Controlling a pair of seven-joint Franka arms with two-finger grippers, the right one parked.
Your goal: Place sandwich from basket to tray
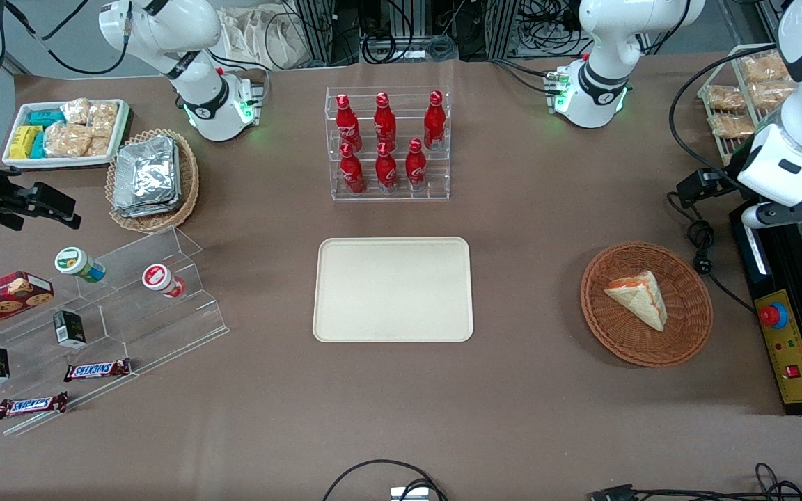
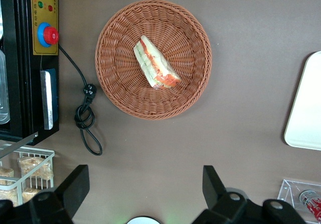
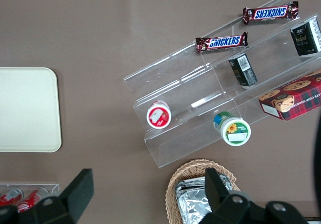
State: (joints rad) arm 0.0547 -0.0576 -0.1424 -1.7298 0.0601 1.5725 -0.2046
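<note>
Front view: sandwich (image 1: pixel 638 298) in basket (image 1: pixel 686 330); gripper (image 2: pixel 145 189) open (tray (image 1: pixel 393 289) bare).

Six red bottles (image 1: pixel 385 142), two chocolate bars (image 1: pixel 97 369), two cups (image 1: pixel 79 264), two small black boxes (image 1: pixel 69 328), two wicker baskets (image 1: pixel 686 334), one sandwich (image 1: pixel 639 299), one beige tray (image 1: pixel 393 289), one gripper (image 2: pixel 143 186), fingers spread

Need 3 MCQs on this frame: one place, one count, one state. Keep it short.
1. Where is the sandwich?
A in the reddish-brown basket
B on the cream tray
C on the table
2. How many red bottles stand in the clear rack?
A four
B six
C eight
3. The left arm's end effector is:
A shut on the sandwich
B open, above the table beside the basket
C resting on the tray

Answers: 1 A, wedge lies on wicker. 2 B, two rows of three. 3 B, fingers spread, nothing between them.
</note>
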